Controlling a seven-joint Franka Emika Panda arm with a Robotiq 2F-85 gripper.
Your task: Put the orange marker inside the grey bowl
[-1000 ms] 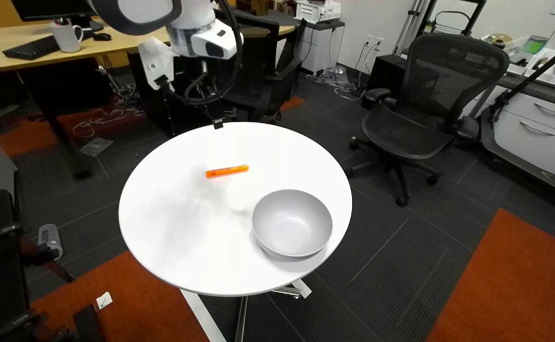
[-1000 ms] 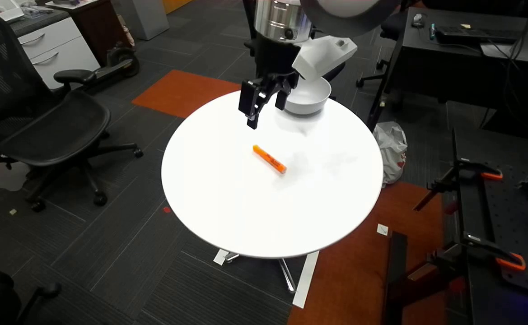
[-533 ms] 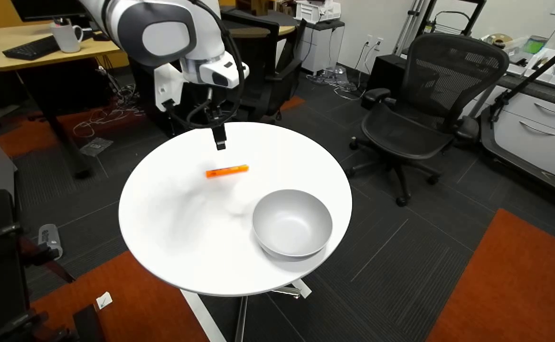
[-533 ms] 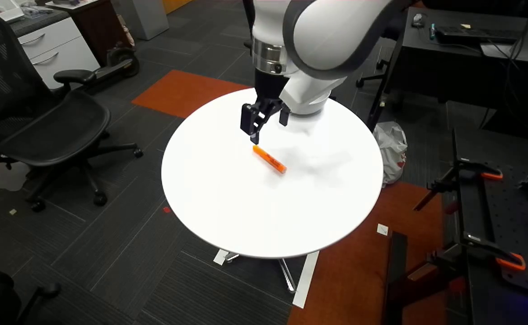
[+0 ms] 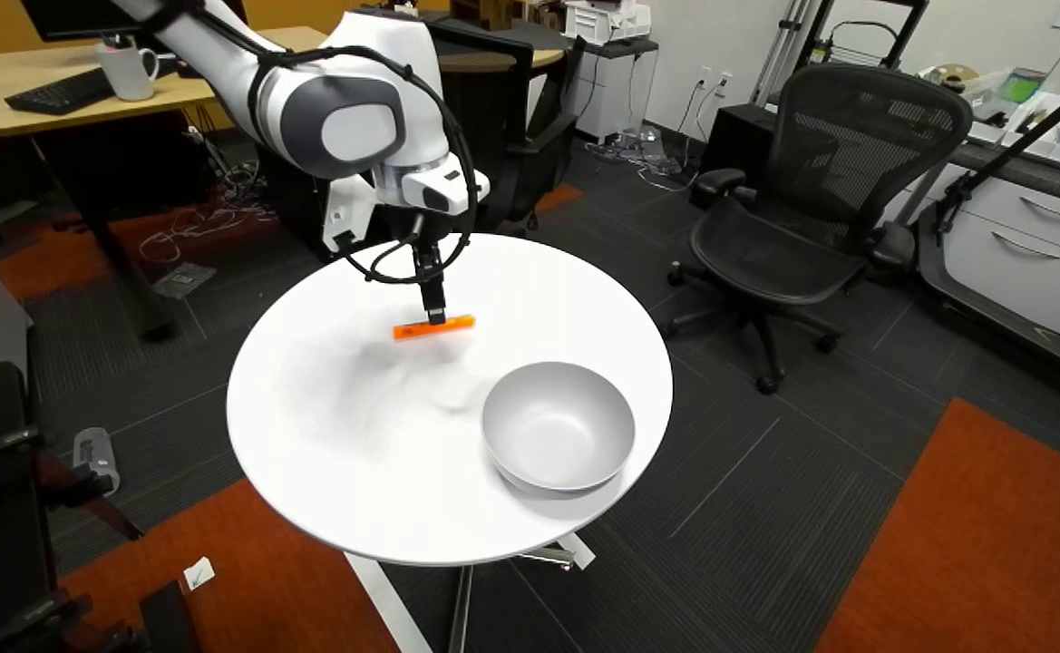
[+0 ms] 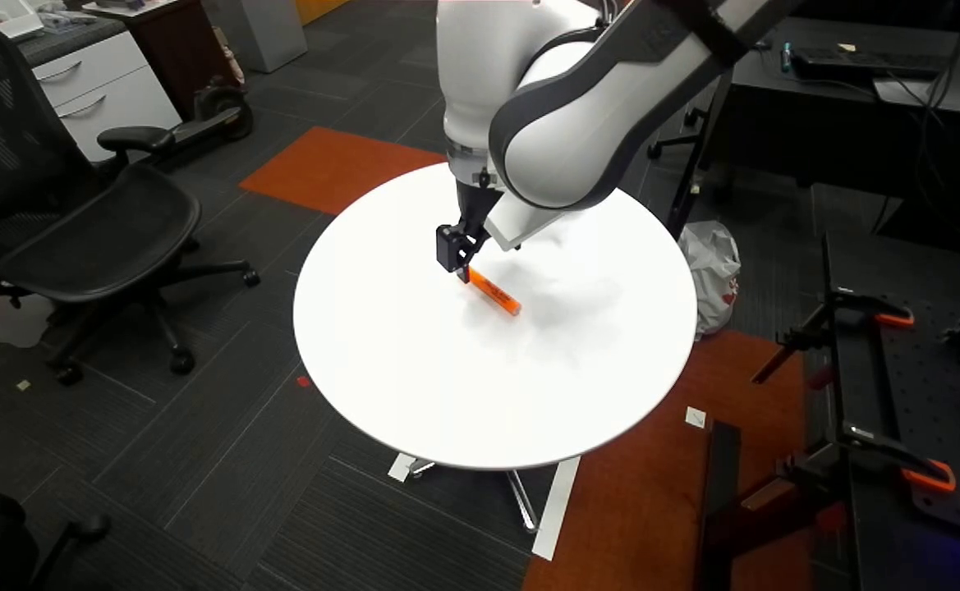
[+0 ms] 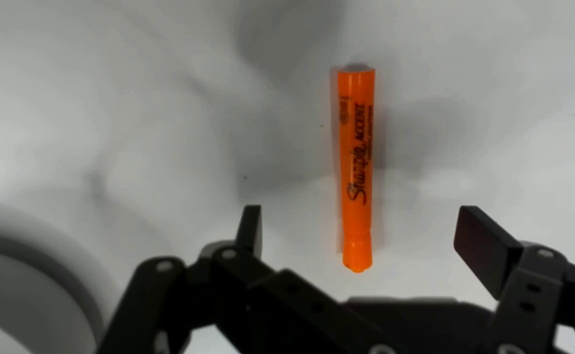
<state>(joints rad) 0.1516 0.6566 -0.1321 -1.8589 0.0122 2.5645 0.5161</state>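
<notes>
While the hand (image 7: 358, 236) hangs low over the round white bench (image 5: 339, 490), its fingers (image 7: 485, 247) stand wide apart; and look at the wrist view, where the narrow end of the orange marker (image 7: 357, 162) sits between them, bench showing on either side, a clear gap to each finger; most of its length runs on beyond the fingertips, and you can read "Sharpie ACCENT" in black along the barrel; it lies flat on the bench, outside the grey bowl (image 5: 557, 426); over to both exterior views, and a dark finger cuts across the marker, hiding a piece of it; whether the fingertips meet the bench, I cannot tell; and there stands the bowl, upright, open side up, close to the bench's edge and apart from the marker, its blurred curve peeking into the lower left corner of the wrist view; above, the white arm (image 5: 348, 131) slants down from the upper left in an exterior view; off the bench, a black mesh chair (image 5: 774, 258) stands to the right, and a white mug (image 5: 128, 74) sits on a wooden desk (image 5: 22, 73).
</notes>
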